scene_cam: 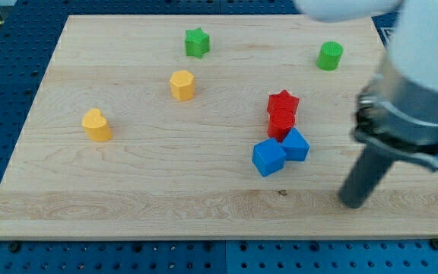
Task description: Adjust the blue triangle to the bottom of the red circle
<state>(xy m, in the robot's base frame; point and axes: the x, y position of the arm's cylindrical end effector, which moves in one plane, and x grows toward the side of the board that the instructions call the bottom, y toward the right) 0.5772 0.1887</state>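
The red circle (281, 124) sits right of the board's middle, touching a red star (283, 102) just above it. The blue triangle (296, 144) lies just below and to the right of the red circle, touching it. A blue cube (268, 157) sits against the triangle's left side, below the circle. My tip (353, 202) rests on the board to the lower right of the blue blocks, apart from them.
A green star (197, 43) and a green cylinder (329, 55) sit near the view's top. A yellow hexagon (182, 84) and a yellow heart-like block (96, 125) sit on the left half. The wooden board (128, 198) lies on a blue surface.
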